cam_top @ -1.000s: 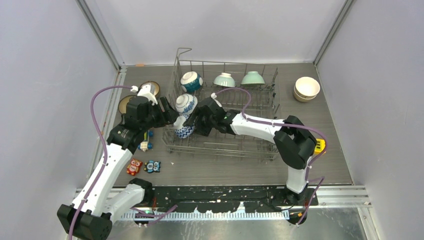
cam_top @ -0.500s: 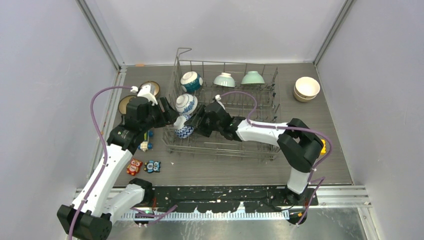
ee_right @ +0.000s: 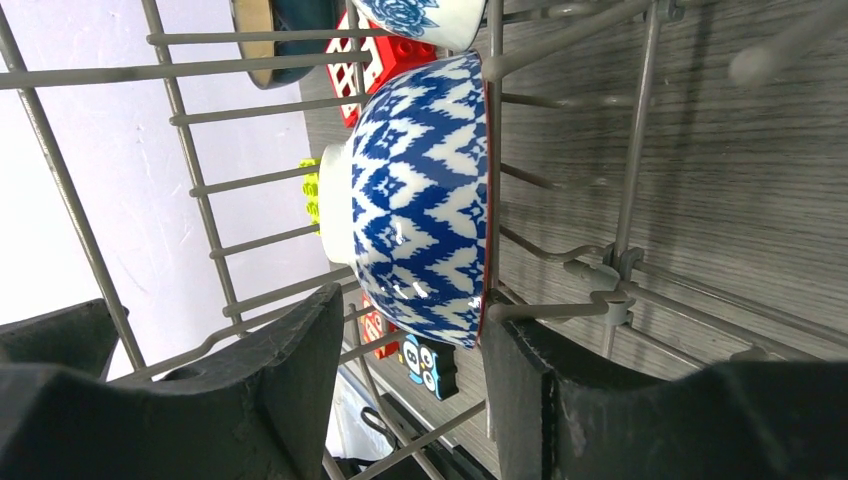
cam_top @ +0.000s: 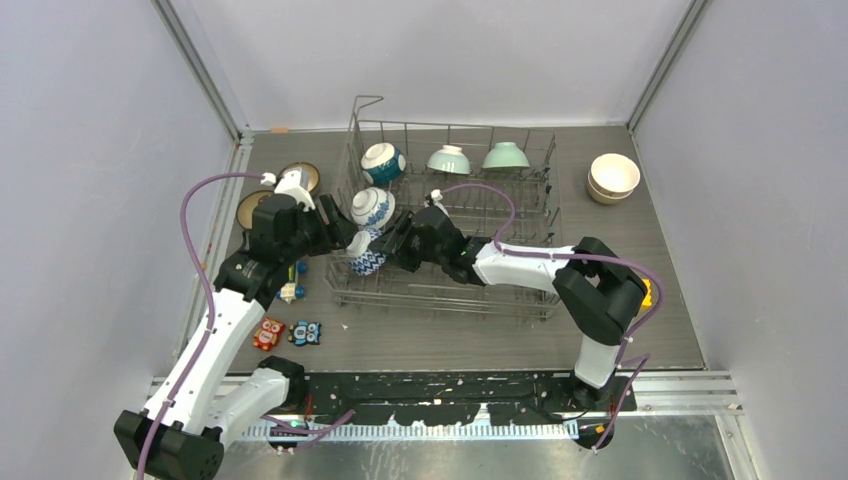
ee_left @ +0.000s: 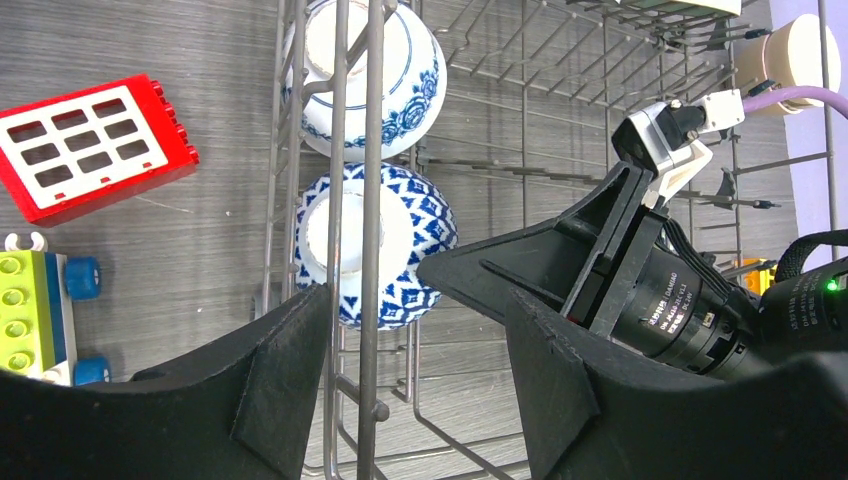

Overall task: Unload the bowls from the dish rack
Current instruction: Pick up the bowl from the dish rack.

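1. Grey wood-grain table [cam_top: 450,340] fills the floor of a pale-walled booth; the dish rack [cam_top: 500,215] stands at its middle.
2. Inside the rack, a zigzag-patterned blue-and-white bowl [cam_top: 367,262] stands on edge at the 8 o'clock corner, with a floral blue-and-white bowl [cam_top: 372,208] just beyond it towards 12 o'clock.
3. Along the rack's far row sit a dark teal bowl [cam_top: 383,163] and two mint bowls [cam_top: 449,159], upside down.
4. Off the rack, a cream stack [cam_top: 613,177] rests at 2 o'clock, and two brown bowls [cam_top: 300,175] lie at 10 o'clock.
5. The right gripper [ee_right: 415,315] reaches in from 3 o'clock; its fingers stand on either side of the zigzag bowl, one by the foot and one by the rim. I cannot tell whether they press on it.
6. The left gripper [ee_left: 412,298] hangs at the rack's 9 o'clock wall, jaws apart, with upright wires between them and nothing held.
7. Toy blocks [cam_top: 268,332] lie on the table at 8 o'clock of the rack.
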Motion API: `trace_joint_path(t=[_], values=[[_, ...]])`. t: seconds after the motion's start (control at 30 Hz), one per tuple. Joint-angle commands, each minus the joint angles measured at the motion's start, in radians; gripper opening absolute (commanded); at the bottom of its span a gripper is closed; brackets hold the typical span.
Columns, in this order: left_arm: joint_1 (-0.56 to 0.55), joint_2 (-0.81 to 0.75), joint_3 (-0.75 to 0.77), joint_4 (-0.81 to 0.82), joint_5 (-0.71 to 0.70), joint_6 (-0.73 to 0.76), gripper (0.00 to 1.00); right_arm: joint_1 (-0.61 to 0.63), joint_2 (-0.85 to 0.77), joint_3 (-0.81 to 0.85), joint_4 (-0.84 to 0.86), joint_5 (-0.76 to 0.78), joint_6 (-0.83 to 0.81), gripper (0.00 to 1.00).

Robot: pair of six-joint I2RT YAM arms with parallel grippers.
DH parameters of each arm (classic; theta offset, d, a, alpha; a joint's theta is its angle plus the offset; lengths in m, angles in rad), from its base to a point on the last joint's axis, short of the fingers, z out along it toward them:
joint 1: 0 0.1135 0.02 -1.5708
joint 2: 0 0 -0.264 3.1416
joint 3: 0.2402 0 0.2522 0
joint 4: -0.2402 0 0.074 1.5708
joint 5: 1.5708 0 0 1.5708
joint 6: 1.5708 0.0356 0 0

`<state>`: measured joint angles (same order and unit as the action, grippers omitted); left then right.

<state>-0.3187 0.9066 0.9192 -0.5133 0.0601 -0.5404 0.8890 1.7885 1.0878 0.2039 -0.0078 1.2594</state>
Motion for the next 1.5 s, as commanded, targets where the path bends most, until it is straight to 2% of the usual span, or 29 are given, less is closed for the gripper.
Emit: trace_joint_path(t=[0.0, 0.17, 0.5, 0.7, 1.17, 1.47], values=[[-0.030, 0.007, -0.016, 0.035, 0.102, -0.029, 0.64, -0.004, -0.041, -0.009, 0.105, 0.056, 0.005, 0.56], [-0.031, 0.008, -0.017, 0.035, 0.103, -0.029, 0.64, -0.007, -0.049, -0.052, 0.181, 0.068, 0.012, 0.54], [-0.032, 0.015, -0.019, 0.036, 0.108, -0.032, 0.64, -0.016, -0.043, -0.084, 0.284, 0.072, 0.019, 0.58], [-0.034, 0.021, -0.019, 0.037, 0.108, -0.033, 0.64, -0.022, -0.028, -0.097, 0.332, 0.078, 0.042, 0.54], [-0.037, 0.020, -0.022, 0.037, 0.103, -0.030, 0.64, -0.024, 0.035, -0.051, 0.346, 0.055, 0.070, 0.49], [-0.037, 0.019, -0.025, 0.037, 0.102, -0.029, 0.64, -0.024, 0.071, -0.026, 0.375, -0.031, 0.096, 0.48]])
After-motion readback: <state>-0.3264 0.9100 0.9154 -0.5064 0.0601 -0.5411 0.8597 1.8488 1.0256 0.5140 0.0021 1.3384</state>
